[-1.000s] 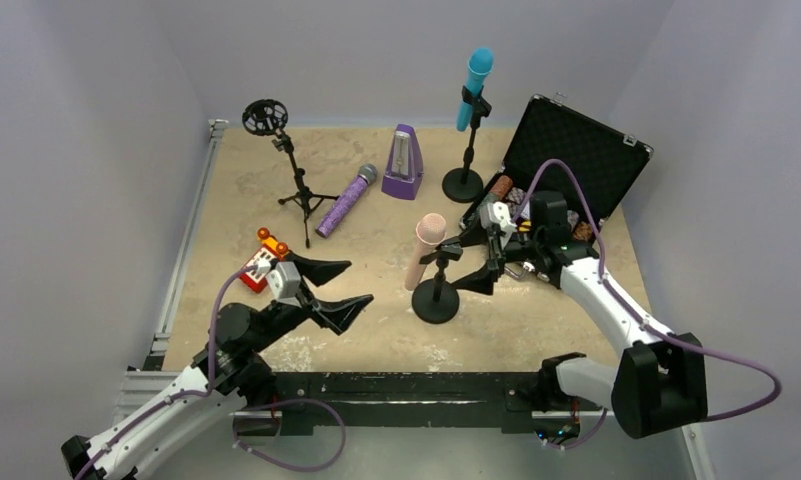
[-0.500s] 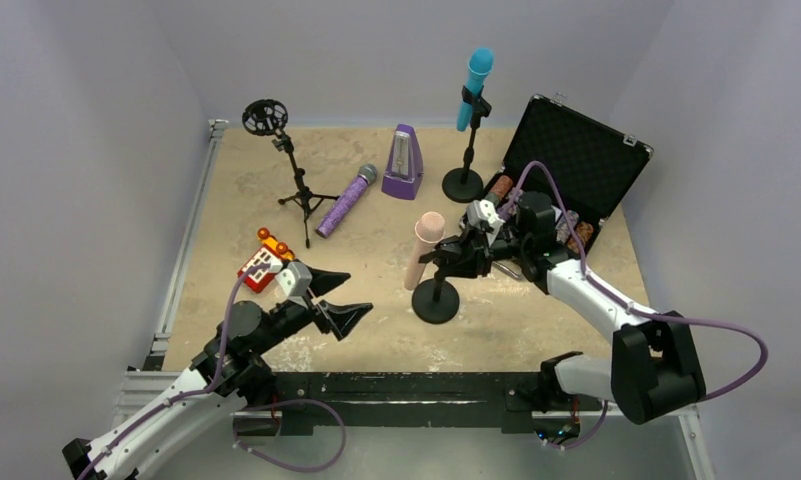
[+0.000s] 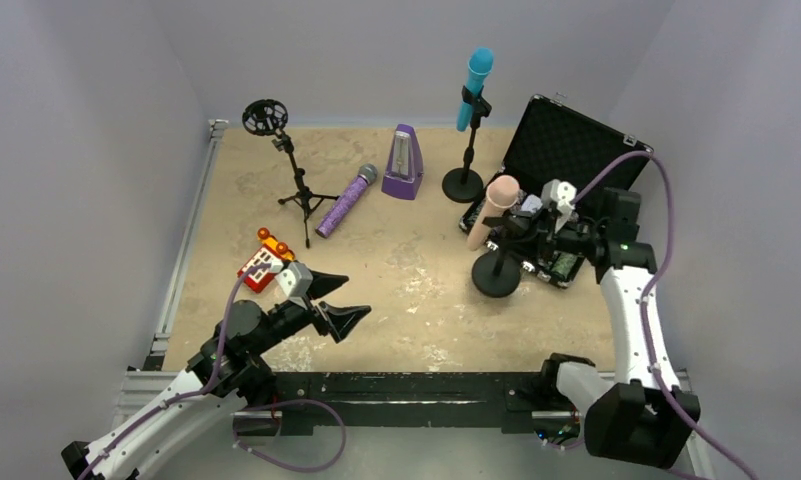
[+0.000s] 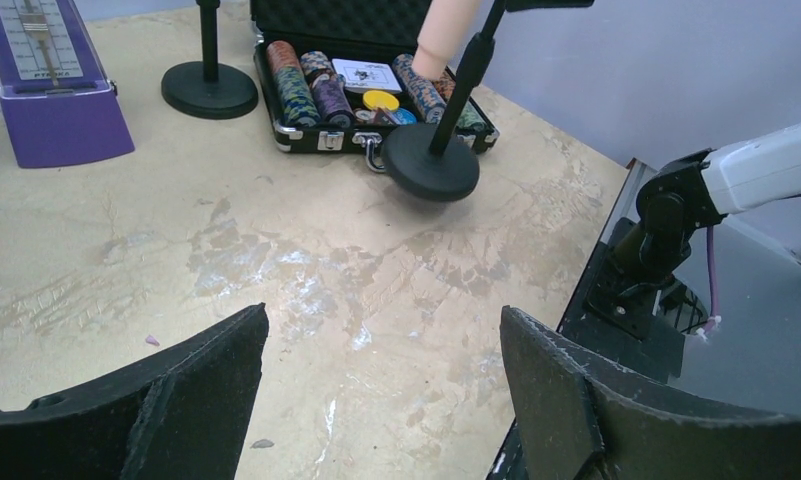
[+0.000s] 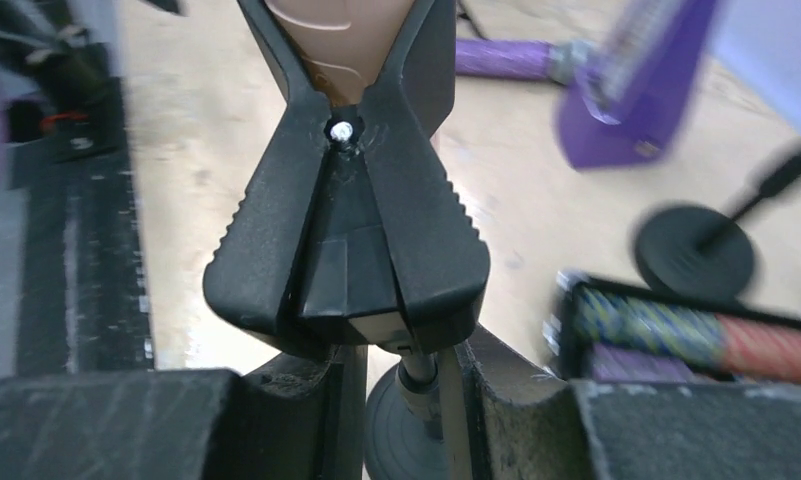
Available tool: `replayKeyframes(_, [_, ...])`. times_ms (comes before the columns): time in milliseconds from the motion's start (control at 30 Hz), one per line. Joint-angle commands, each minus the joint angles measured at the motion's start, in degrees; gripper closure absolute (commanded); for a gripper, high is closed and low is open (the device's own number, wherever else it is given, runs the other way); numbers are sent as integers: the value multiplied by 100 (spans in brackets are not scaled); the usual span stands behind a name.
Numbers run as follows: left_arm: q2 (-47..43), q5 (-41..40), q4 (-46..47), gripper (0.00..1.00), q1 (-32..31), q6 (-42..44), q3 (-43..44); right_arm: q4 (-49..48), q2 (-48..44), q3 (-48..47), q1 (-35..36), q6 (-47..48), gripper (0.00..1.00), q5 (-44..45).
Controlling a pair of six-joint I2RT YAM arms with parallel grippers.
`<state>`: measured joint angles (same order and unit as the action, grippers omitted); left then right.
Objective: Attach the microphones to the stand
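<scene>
A pale pink microphone (image 3: 491,208) sits clipped in a black round-base stand (image 3: 497,275). My right gripper (image 3: 524,232) is shut on that stand's pole just under the clip (image 5: 346,240), and the pole runs between the right gripper (image 5: 408,380) fingers. The base (image 4: 431,160) looks tilted, just in front of the open case. A cyan microphone (image 3: 473,85) is clipped in the far stand (image 3: 464,183). Flat on the table lies the glittery purple microphone (image 3: 344,202). My left gripper (image 3: 351,297) hangs open and empty over bare table, wide apart in the left wrist view (image 4: 383,315).
A tripod stand with a round shock mount (image 3: 294,180) is at the back left. The purple metronome (image 3: 404,163) stands to the right of the purple microphone. An open black case (image 3: 576,160) of chips fills the right side. A red toy (image 3: 263,262) lies by the left arm.
My right gripper closed on the pink microphone's stand and carried it from the table's middle to the right, up against the case. The left arm hardly moved.
</scene>
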<state>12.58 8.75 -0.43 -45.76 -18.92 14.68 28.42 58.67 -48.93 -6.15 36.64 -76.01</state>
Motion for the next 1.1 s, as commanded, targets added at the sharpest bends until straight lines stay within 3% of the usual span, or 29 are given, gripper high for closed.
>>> replayKeyframes(0, [-37, 84, 51, 11, 32, 20, 236, 2912, -133, -965, -1152, 1855, 98, 151])
replayKeyframes(133, [-12, 94, 51, 11, 32, 28, 282, 3337, -101, -1253, -2629, 2118, 97, 297])
replayKeyframes(267, [24, 35, -272, 10, 32, 28, 375, 2878, -66, -1284, -3985, 1970, 97, 542])
replayKeyframes(367, [34, 49, -351, 10, 32, 11, 423, 2595, 91, -1321, -4533, 1960, 96, 776])
replayKeyframes(567, [70, 22, -321, 10, 29, 11, 419, 2086, 487, -1196, -5275, 2052, 96, 911])
replayKeyframes(867, [216, 31, -236, 10, 31, 59, 425, 3434, 672, -1634, -5841, 3250, 96, 565])
replayKeyframes(1067, [285, 51, -116, 10, 32, 72, 382, 3274, 694, -1103, -5860, 3343, 94, 609])
